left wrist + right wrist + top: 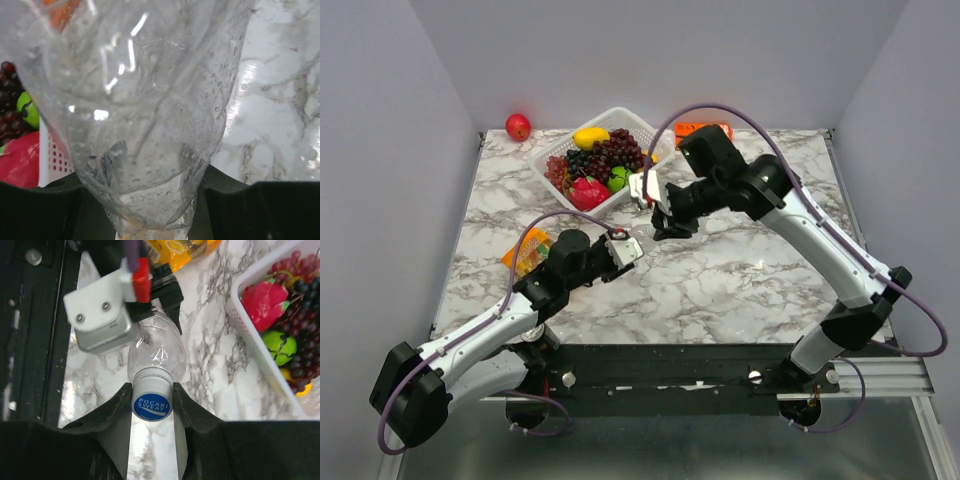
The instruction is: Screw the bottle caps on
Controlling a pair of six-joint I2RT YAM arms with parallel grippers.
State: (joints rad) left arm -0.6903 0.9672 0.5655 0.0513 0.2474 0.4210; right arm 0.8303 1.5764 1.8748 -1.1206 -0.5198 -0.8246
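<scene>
The left gripper (155, 202) is squeezed tight on the clear bottle (140, 125) and holds it over the marble table (280, 100). The right gripper (152, 392) pinches the blue cap (152, 406), which sits on the bottle's neck. If the cap goes on crooked, it may jam, or the soft bottle may twist and slip.

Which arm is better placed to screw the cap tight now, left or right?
Right. The right end effector grips the blue cap on the bottle, so it can likely twist it. The left end effector is clamped on the bottle's body and should hold.
</scene>
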